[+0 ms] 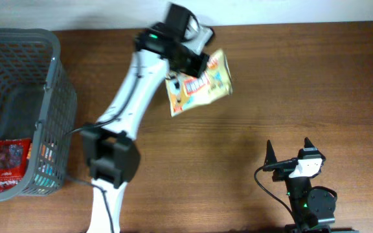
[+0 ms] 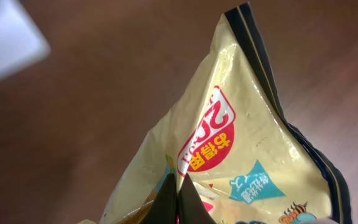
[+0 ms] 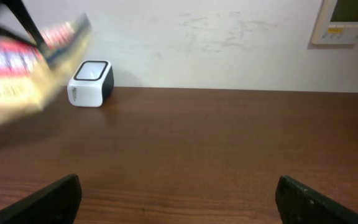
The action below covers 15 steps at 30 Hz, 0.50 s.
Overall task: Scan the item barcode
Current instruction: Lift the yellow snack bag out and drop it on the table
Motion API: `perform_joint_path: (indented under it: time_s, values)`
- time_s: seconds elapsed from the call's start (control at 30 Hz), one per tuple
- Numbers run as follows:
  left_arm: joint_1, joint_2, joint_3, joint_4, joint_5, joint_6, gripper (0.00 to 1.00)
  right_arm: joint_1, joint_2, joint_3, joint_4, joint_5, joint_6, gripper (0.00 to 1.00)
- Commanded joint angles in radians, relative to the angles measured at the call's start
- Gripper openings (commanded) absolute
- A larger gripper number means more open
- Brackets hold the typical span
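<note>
My left gripper (image 1: 197, 65) is shut on an edge of a yellow snack bag (image 1: 199, 85) and holds it in the air over the back of the table. In the left wrist view the two dark fingers (image 2: 190, 202) pinch a fold of the bag (image 2: 241, 143), whose red label and blue tag face the camera. No barcode shows. A white scanner with a dark top (image 3: 91, 83) stands by the wall, next to the blurred bag (image 3: 23, 74); overhead, the arm covers most of the scanner (image 1: 201, 30). My right gripper (image 1: 290, 150) rests open near the front right, its fingertips wide apart over bare wood (image 3: 179, 199).
A grey mesh basket (image 1: 52, 77) stands at the left edge with a red packet (image 1: 8, 165) lying in it. The wall runs along the back of the table, with a control panel (image 3: 347, 18) mounted on it at the right.
</note>
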Motion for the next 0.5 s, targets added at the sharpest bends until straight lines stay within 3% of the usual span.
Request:
perform_joint_path:
  time_s: [0.0,0.1,0.13,0.17,0.2,0.3,0.33,0.47]
  values:
    - [-0.092,0.096,0.006,0.014,0.001,0.040,0.00,0.006,-0.006,-0.007,-0.003,0.015,0.011,0.98]
    - [-0.152,0.151,0.006,0.031,0.002,0.039,0.00,0.006,-0.006,-0.007,-0.003,0.015,0.011,0.98]
    - [-0.169,0.151,0.006,0.060,0.001,0.039,0.12,0.006,-0.006,-0.007,-0.003,0.015,0.011,0.98]
    - [-0.180,0.150,0.007,0.084,0.001,0.039,0.52,0.006,-0.006,-0.007,-0.003,0.016,0.011,0.99]
    - [-0.189,0.150,0.010,0.117,0.001,0.039,0.82,0.006,-0.006,-0.007,-0.003,0.015,0.011,0.99]
    - [-0.166,0.150,0.139,0.103,0.000,0.031,0.98,0.006,-0.006,-0.007,-0.003,0.015,0.011,0.98]
    - [-0.149,0.150,0.208,0.065,0.000,0.011,0.98,0.006,-0.006,-0.007,-0.003,0.015,0.011,0.98]
    - [0.008,0.148,0.779,-0.392,0.000,-0.006,0.99,0.006,-0.006,-0.007,-0.003,0.016,0.011,0.98]
